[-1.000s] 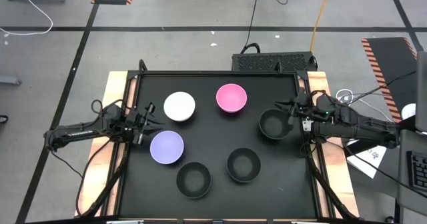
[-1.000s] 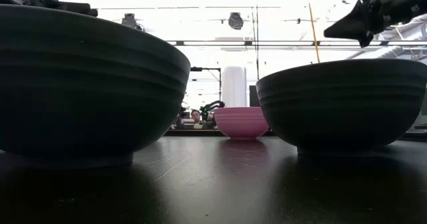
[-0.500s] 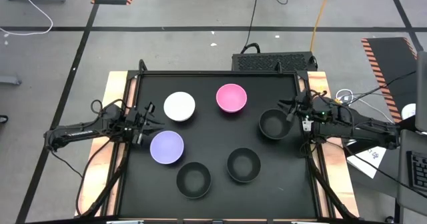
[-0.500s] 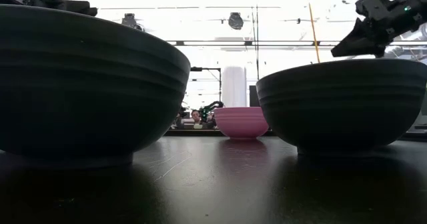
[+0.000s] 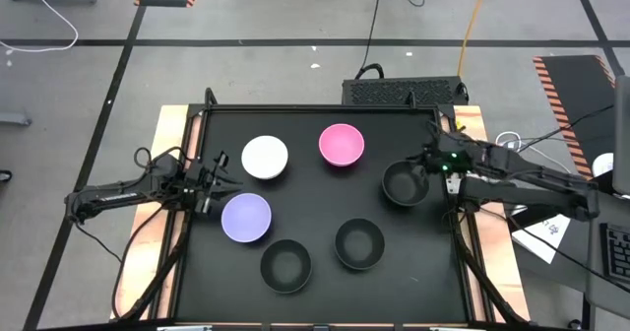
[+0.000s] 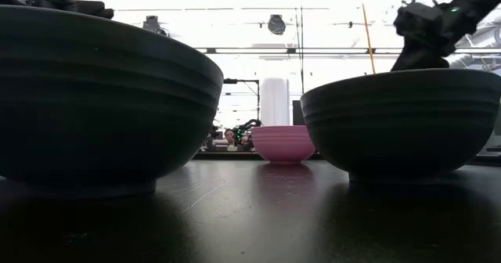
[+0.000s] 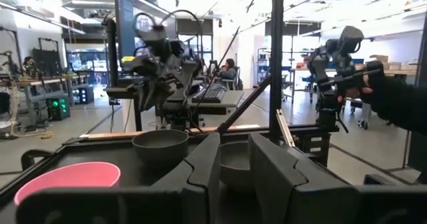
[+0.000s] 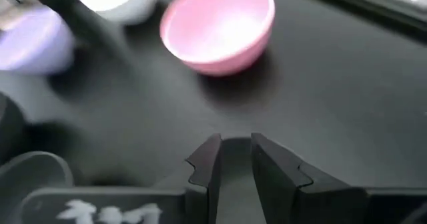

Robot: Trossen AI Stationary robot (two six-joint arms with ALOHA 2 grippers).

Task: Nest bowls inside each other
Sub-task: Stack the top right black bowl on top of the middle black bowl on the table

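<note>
hovering over the black bowl (image 5: pixel 403 184) rim, the right gripper (image 5: pixel 425 169) is slightly open, holding nothing.

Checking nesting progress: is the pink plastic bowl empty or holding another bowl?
Empty. The high view shows the pink plastic bowl standing alone, its inside bare.

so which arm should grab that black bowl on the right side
Right. Its pincer is already at the rim of that black bowl, fingers slightly apart. The left pincer waits across the table between the white bowl and purple bowl.
</note>
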